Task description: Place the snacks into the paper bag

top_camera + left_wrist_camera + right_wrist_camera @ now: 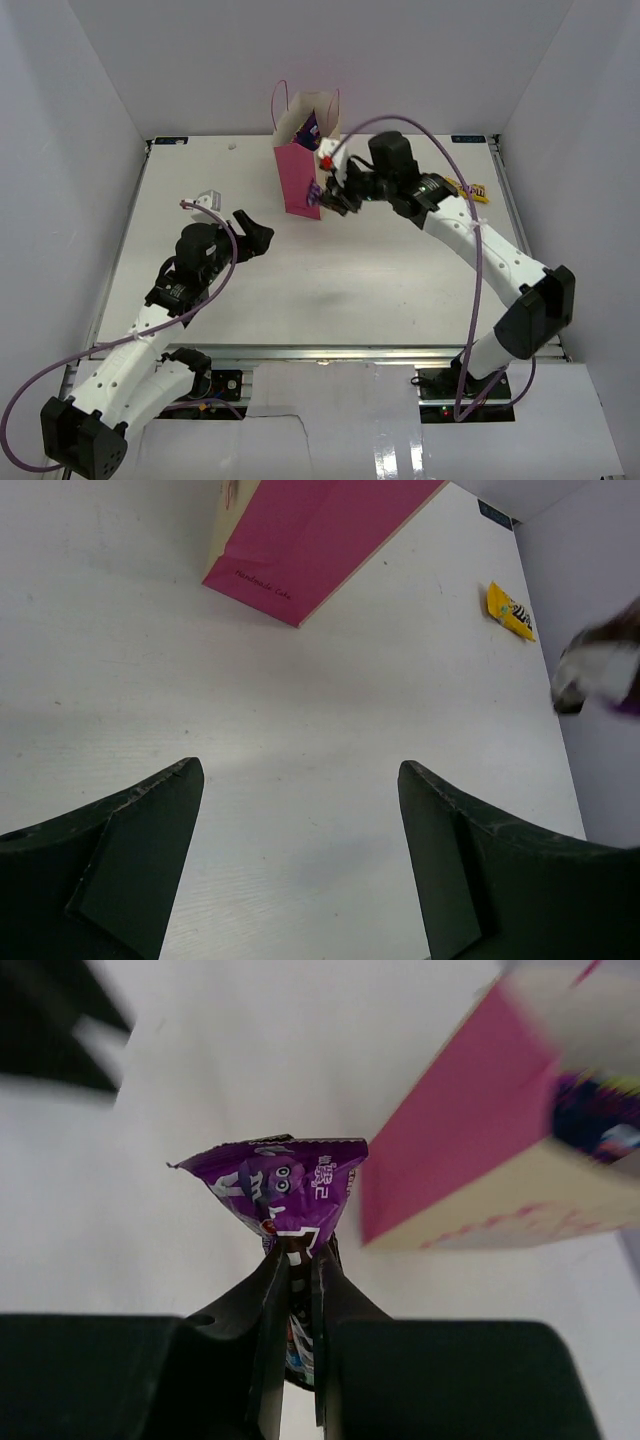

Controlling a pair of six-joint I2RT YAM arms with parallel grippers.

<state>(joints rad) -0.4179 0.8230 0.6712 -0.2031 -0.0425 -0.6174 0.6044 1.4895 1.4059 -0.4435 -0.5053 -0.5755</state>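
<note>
Purple packet [275,1185], plain only in the right wrist view, is clenched in the right gripper [298,1260] beside the paper bag [300,180] at the counter's [350,290] 12 o'clock; yellow packet [510,612] lies near the 2 o'clock edge; left gripper [300,810] released over open counter.

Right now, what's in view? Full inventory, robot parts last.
paper bag: 1, cream with pink sides, upright at the far middle of the table
purple packet: 1, purple, pinched in the right gripper, beside the bag's pink side
yellow packet: 1, yellow, flat on the table at far right
packet in the bag: at least 1, purple-blue, blurred
small pale piece: 1, whitish, near the left arm; cannot tell what
table: 1, white
left gripper: 1, black, open, empty, over bare table
right gripper: 1, black, shut on the purple packet
</note>
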